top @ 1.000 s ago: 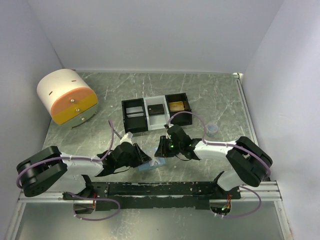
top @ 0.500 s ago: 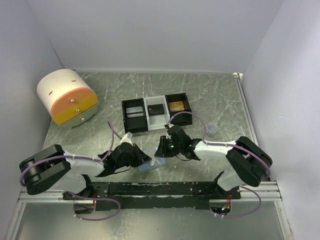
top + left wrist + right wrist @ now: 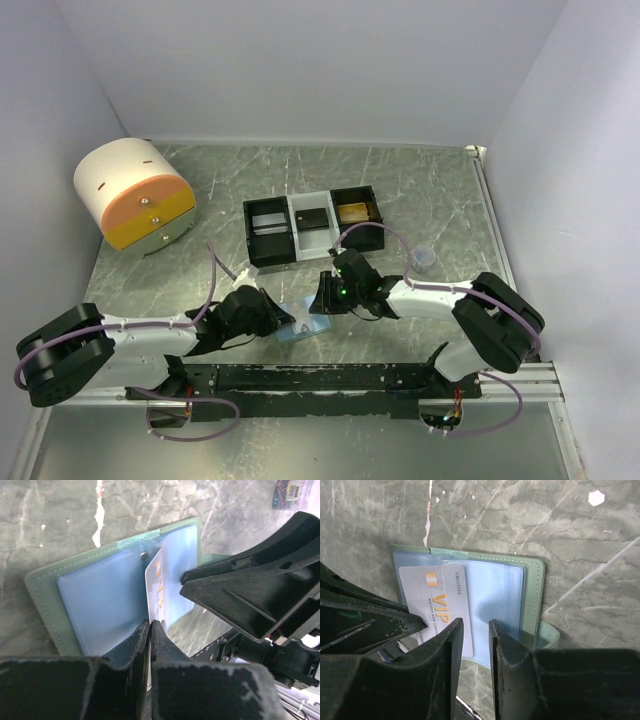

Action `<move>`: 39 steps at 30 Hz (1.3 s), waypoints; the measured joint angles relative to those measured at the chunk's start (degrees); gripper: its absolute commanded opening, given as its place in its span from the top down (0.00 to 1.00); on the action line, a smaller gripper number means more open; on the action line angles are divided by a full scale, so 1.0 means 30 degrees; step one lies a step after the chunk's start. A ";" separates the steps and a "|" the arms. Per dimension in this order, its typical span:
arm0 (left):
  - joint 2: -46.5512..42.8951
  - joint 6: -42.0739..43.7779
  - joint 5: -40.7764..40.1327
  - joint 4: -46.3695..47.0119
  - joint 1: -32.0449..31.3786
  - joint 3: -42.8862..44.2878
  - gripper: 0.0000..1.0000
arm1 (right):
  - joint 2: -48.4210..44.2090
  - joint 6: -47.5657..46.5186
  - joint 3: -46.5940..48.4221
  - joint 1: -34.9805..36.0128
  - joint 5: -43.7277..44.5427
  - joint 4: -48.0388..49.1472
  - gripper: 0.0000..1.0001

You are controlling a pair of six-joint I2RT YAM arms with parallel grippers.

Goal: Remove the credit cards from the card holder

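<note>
The card holder (image 3: 297,327) lies open on the table between my two arms, sage-green outside (image 3: 534,587) and pale blue inside (image 3: 100,597). A white credit card (image 3: 436,600) with orange "VIP" lettering sticks partly out of its inner panel. My left gripper (image 3: 151,624) is shut on the near edge of this card (image 3: 156,587), which shows edge-on between the fingers. My right gripper (image 3: 476,625) stands with a narrow gap between its fingers, tips down over the holder's blue right panel, with nothing pinched between them. Any other cards are hidden.
A black-and-white three-compartment tray (image 3: 312,225) stands behind the grippers. A white and orange round drawer unit (image 3: 135,195) sits at the far left. A small clear cap (image 3: 426,258) lies to the right. White walls close in three sides.
My left gripper has closed its fingers onto the card and its arm has shifted slightly. The right gripper has stayed where it was over the holder.
</note>
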 measured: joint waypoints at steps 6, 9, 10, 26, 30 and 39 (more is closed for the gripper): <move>0.0474 0.0306 -0.0044 -0.0874 0.0000 0.0678 0.88 | -0.0117 -0.0408 0.0962 0.0000 -0.0284 -0.1741 0.71; 0.0707 0.0386 -0.0036 -0.0860 0.0000 0.0787 0.88 | -0.0153 -0.0612 0.1625 0.0000 -0.0619 -0.2091 0.71; 0.0758 0.0386 -0.0036 -0.0852 0.0000 0.0787 0.87 | -0.0153 -0.0670 0.1785 0.0000 -0.0758 -0.2055 0.71; 0.1224 0.0991 0.0255 -0.0131 0.0000 0.0780 0.70 | 0.1100 0.0466 0.0131 -0.0044 -0.1647 0.1311 0.72; 0.1931 0.0998 0.0612 0.1027 0.0000 0.0699 0.72 | 0.1107 0.0874 -0.0219 -0.0044 -0.1734 0.2055 0.72; 0.2055 0.0554 0.0729 0.2098 0.0000 0.0277 0.77 | 0.1100 0.0969 -0.0240 -0.0036 -0.1661 0.2069 0.71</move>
